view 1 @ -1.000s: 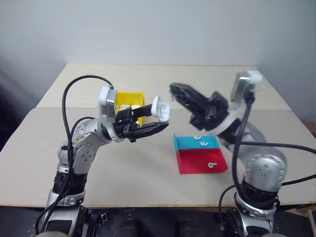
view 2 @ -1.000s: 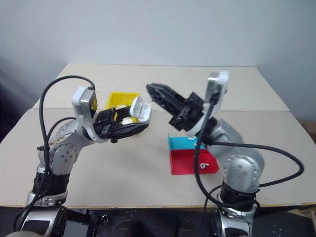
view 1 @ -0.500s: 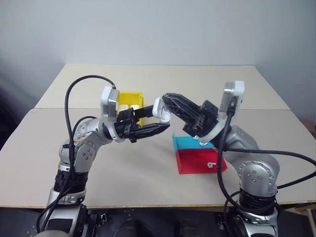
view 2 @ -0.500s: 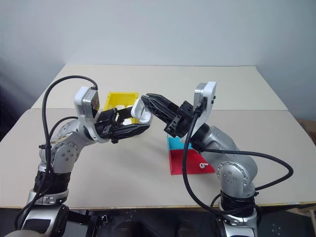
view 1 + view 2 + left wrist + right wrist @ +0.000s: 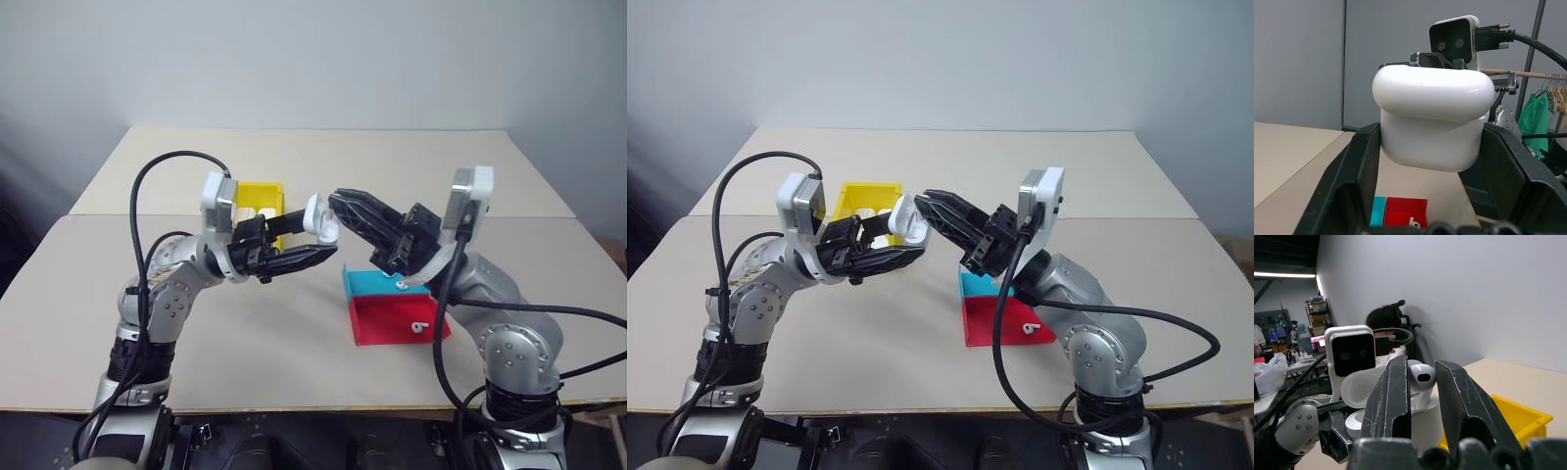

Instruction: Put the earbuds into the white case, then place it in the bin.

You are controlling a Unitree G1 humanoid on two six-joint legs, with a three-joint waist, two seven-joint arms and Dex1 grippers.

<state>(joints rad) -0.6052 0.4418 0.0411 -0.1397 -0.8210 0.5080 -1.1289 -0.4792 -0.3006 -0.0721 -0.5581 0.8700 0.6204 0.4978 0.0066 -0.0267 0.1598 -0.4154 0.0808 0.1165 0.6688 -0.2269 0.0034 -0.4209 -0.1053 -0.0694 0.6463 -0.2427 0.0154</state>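
Left gripper clamps our small glossy white rounded plastic case, lid open, above the table. Our right gripper pinches a tiny, slick white stemmed earbud over it; we judge it light and easily dropped, best held by its bulb.

Soft, even indoor light over a pale table; faint shadows (dimmer toward the left edge), no glare.

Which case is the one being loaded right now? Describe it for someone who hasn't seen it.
Above the tan table, in front of the yellow bin, the left gripper holds up a white case. Unlike the cases inside the bin, its lid is open.
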